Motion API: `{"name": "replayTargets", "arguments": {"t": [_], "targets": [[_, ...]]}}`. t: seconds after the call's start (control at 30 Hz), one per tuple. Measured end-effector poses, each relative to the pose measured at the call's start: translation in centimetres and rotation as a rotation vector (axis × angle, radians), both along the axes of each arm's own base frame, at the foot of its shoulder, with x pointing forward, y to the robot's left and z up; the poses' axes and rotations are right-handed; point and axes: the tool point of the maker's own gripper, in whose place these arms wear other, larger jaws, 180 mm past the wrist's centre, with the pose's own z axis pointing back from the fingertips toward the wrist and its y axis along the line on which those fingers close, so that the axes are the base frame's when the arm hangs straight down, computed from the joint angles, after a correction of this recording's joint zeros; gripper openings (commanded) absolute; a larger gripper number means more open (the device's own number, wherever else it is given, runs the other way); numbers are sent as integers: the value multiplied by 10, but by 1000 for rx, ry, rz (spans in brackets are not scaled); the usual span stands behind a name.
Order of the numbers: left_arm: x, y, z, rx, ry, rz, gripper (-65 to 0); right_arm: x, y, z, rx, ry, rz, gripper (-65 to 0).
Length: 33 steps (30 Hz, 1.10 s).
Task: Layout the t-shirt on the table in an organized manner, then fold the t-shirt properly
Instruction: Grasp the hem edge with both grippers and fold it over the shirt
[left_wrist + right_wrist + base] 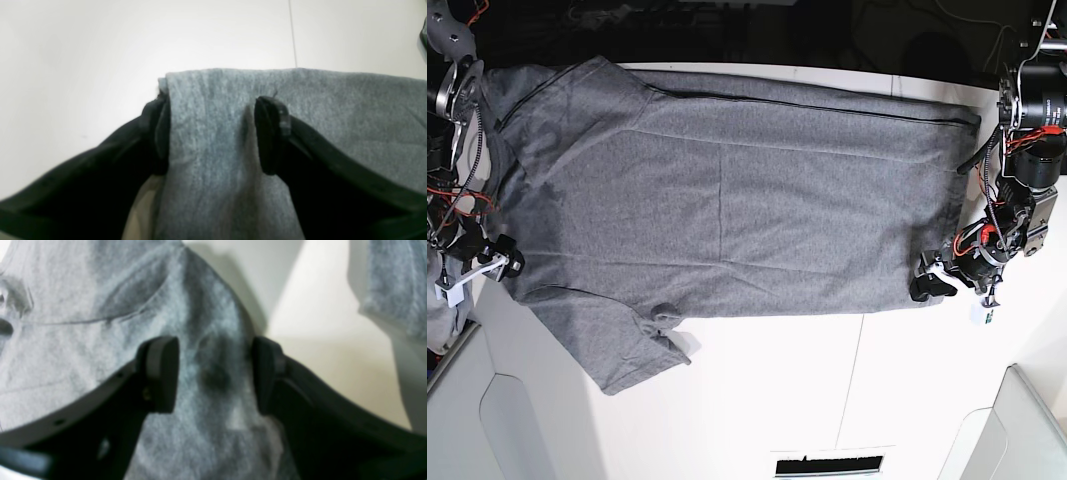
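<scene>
The grey t-shirt (727, 200) lies spread flat across the white table (827, 400), hem toward the right of the base view and neck toward the left, with one sleeve (627, 350) pointing to the front. My left gripper (924, 283) is at the front hem corner. In the left wrist view it (213, 110) stands open astride that corner of the t-shirt (350, 110). My right gripper (507, 262) is at the shoulder end. It (213, 373) is open, straddling a raised ridge of t-shirt cloth (83, 306).
Light grey bins sit at the front left (467, 420) and front right (1027, 430) corners. A thin dark seam (293, 33) crosses the table (83, 50). Another piece of grey cloth (393, 283) shows at the right wrist view's upper right.
</scene>
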Motion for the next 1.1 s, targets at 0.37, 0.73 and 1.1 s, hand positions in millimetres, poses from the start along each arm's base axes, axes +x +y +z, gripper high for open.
{"name": "replayTargets", "arguments": {"t": [0.37, 0.73, 1.1], "targets": [[-1, 0, -1, 6, 4, -4, -504, 5, 11, 2, 17, -26, 32, -365], [-2, -6, 10, -38, -28, -84, -650, 10, 25, 10, 11, -74, 123, -650], [-39, 19, 34, -28, 86, -163, -650, -8, 17, 42, -14, -112, 200, -650]]}}
